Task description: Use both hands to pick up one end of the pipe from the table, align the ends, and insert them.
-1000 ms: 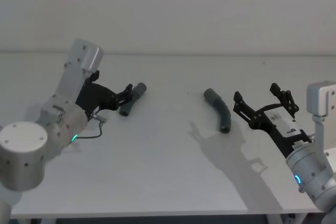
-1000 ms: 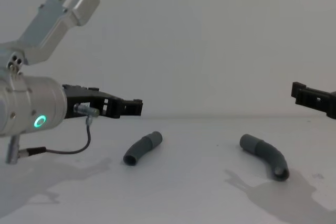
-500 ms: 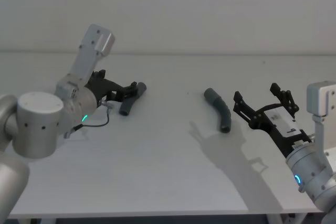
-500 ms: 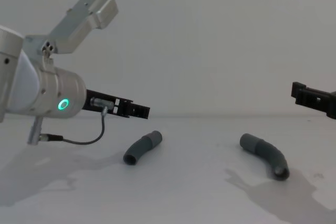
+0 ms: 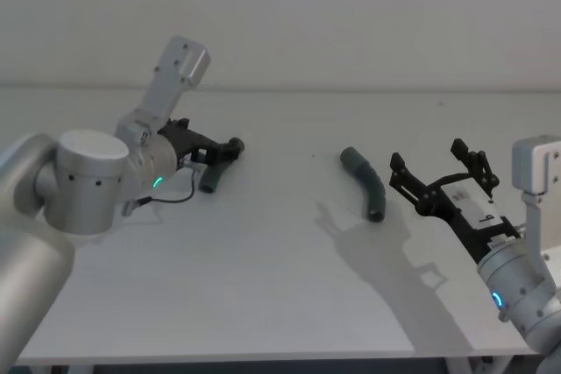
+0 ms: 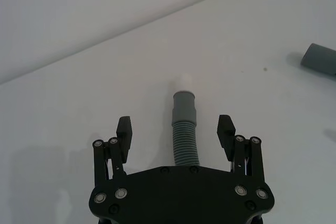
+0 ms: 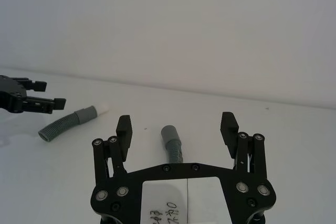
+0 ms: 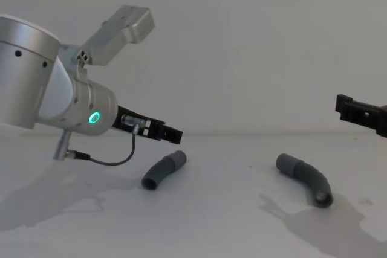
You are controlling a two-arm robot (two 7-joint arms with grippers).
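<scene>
On the white table [image 5: 263, 278] lie two grey pipe pieces. The shorter ribbed piece [image 5: 209, 181] [image 8: 162, 172] [image 6: 185, 129] has a smooth grey cuff as its far end. My left gripper [image 5: 230, 148] [image 8: 172, 134] [image 6: 175, 126] is open and hovers over it, one finger on each side. The longer curved piece [image 5: 368, 183] [image 8: 305, 178] [image 7: 172, 145] lies at centre right. Just to the right of it, my right gripper [image 5: 427, 155] [image 7: 177, 124] is open and raised above the table, holding nothing.
A pale wall closes off the far edge of the table. A thin black cable [image 8: 115, 161] hangs in a loop under the left wrist, near the short piece. Shadows of both arms fall on the table's front half.
The left arm has swung forward and to the right, bringing its open gripper over the short piece. The right arm and both pipe pieces have stayed still.
</scene>
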